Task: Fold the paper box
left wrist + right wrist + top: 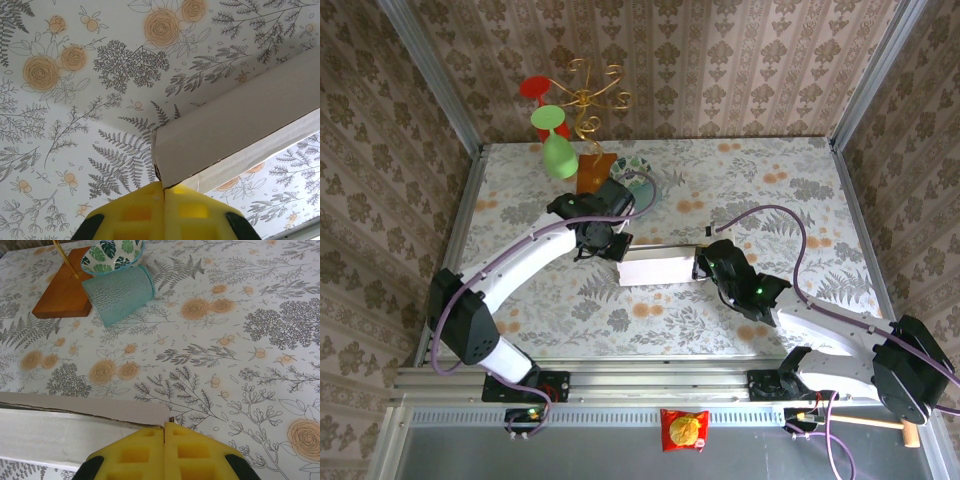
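Floral-patterned worktop (790,190) carries the paper box (655,268) at its middle, stretched between the two arms. Left pincer (616,250) and right pincer (702,266) are each clamped on an end edge. Uneven pulling could tear the thin card or slip it free.

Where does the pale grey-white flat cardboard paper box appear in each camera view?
Top external: pale grey-white cardboard paper box at picture centre.
Left wrist: box at right, slanting up from bottom centre.
Right wrist: box along bottom left.
Shared landmark: floral fern-print tablecloth.
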`<state>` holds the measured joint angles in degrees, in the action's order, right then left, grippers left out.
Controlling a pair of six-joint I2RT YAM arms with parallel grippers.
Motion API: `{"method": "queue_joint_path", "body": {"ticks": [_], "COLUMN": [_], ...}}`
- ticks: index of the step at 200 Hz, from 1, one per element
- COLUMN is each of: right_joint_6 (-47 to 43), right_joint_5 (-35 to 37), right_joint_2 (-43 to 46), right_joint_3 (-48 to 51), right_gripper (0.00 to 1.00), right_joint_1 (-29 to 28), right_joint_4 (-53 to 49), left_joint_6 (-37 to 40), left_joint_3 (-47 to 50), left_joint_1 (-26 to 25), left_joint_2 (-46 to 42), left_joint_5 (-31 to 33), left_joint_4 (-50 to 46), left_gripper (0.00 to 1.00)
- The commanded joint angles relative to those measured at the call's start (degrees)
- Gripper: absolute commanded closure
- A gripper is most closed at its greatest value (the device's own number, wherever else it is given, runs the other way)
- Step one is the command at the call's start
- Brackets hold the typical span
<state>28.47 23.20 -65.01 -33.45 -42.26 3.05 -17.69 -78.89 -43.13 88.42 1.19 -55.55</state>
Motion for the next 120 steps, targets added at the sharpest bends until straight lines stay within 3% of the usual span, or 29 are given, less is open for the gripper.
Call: {"method": "queue_joint_path", "body": {"ticks": [1, 120], "right_joint_6": [0.62, 1.02], "right_joint_5": [-0.56, -0.62], "right_joint_2": [-1.78, -1.87], "right_joint_3": [0.73, 0.67], "right_gripper": [1.0, 1.0], "right_joint_1": [0.0, -0.09], "right_joint_4": [-6.52, -6.21], "left_joint_6": [1.26, -2.98], "left_joint_3": [-1.79, 1.1], "left_joint_1": [-0.52, -2.34], "left_joint_2": [0.3, -0.95], "left_joint_5": [1.23, 1.66], "left_joint_4": [-2.37, -0.13], "left_gripper": [1.0, 1.0]}}
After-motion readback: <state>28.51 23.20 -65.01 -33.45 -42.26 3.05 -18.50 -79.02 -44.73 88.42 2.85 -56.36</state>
